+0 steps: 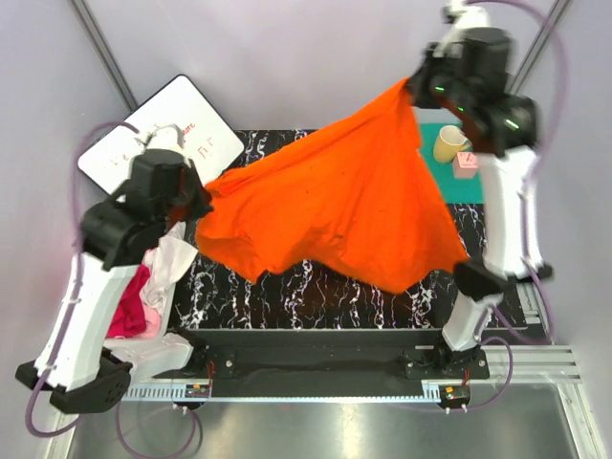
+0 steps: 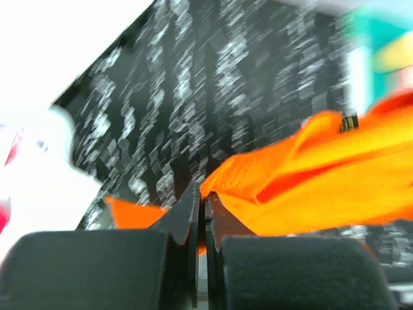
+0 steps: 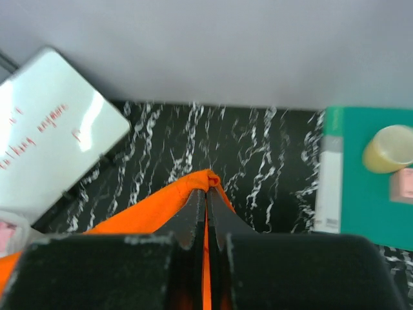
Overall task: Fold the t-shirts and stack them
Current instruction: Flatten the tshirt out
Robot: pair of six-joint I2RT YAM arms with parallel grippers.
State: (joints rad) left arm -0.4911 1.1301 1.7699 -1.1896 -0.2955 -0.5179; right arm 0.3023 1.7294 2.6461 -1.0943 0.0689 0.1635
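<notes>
With the left gripper (image 2: 202, 194) and right gripper (image 3: 208, 188) each pinching only a thin edge of the bright orange cloth t-shirt (image 1: 335, 201), we risk slippage under tension.

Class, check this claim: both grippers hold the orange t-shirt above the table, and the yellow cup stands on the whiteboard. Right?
No: the cup stands on the green mat, not the whiteboard, as the top view shows. The rest holds.

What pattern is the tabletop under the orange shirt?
The tabletop is black with white marble-like veining; it shows best in the right wrist view.
</notes>
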